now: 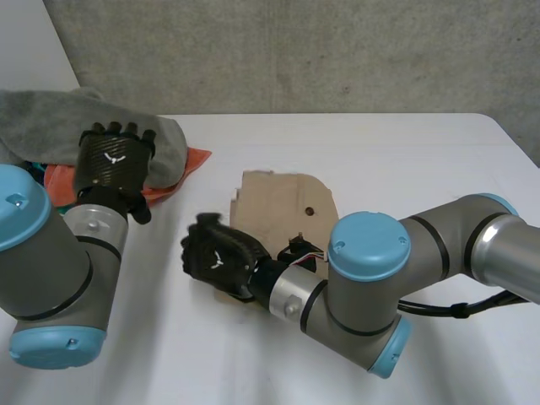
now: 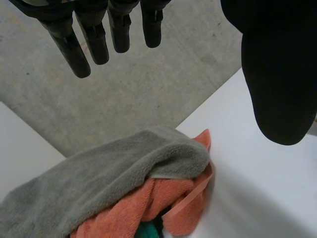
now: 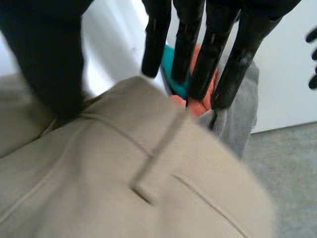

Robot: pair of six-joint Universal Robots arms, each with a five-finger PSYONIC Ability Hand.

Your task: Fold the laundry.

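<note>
Across the white table (image 1: 405,160), the widest bare stretch runs along the robot's right side and the near edge. Beyond the far edge is a grey floor (image 1: 295,51). The right arm (image 1: 422,253) reaches across the near middle, its elbow bent. The left arm (image 1: 42,270) rises at the near left corner.

Laundry sits in two places. A beige garment (image 1: 283,198) lies flat near the table's middle. A pile lies at the far left edge, a grey towel (image 1: 51,114) draped over an orange cloth (image 1: 196,159), with a scrap of teal cloth (image 2: 148,230) under both. White table separates the pile from the garment.

Over the pile, the left hand (image 1: 112,159) hovers palm down, fingers (image 2: 74,49) straight and thumb held wide. It grips nothing, and the towel lies well below it.

At the garment's near left edge, the right hand (image 1: 218,255) has its fingers (image 3: 208,54) straight and spread, pointing toward the pile. The beige fabric lies under its palm, and I cannot tell whether the thumb presses on it.
</note>
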